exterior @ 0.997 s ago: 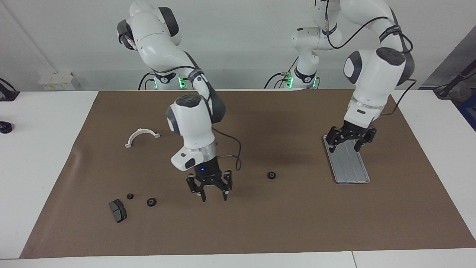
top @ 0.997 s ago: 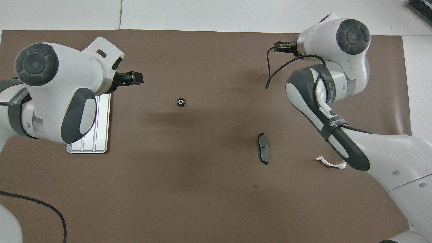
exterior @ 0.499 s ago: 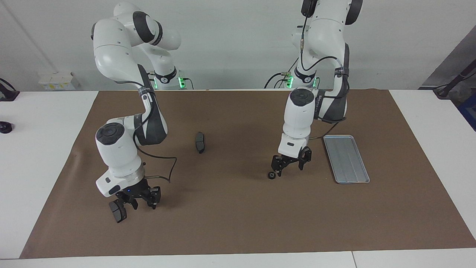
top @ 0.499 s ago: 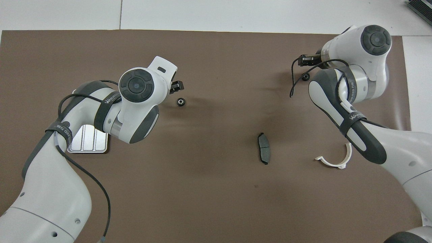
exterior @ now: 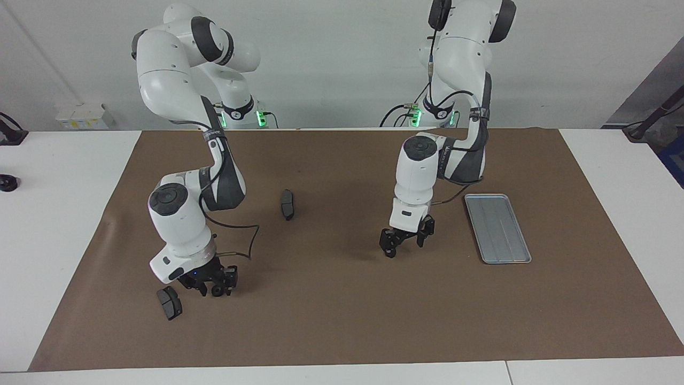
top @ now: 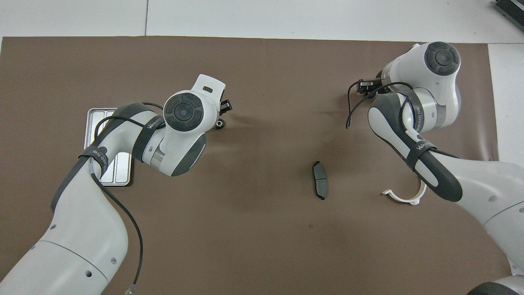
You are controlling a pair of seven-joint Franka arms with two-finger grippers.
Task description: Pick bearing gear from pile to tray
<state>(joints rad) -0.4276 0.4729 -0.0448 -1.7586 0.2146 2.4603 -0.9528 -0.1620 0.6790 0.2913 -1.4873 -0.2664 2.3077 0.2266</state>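
Note:
A small black gear lies mid-mat, beside the tray at the left arm's end. My left gripper is open and low over this gear, with one fingertip right at it; in the facing view the gear does not stand out from that finger. My right gripper is open and down at the mat around another black gear, beside a dark grey brake pad. In the overhead view the right gripper shows only its upper part, and the left gripper also shows there.
A second brake pad lies mid-mat, nearer to the robots than both gears. The white half-ring bracket lies toward the right arm's end, partly under the right arm. The tray is half covered by the left arm.
My left gripper moved from above the tray to the mid-mat gear and sank onto it. My right gripper swung to the parts by the brake pad and came down around a gear.

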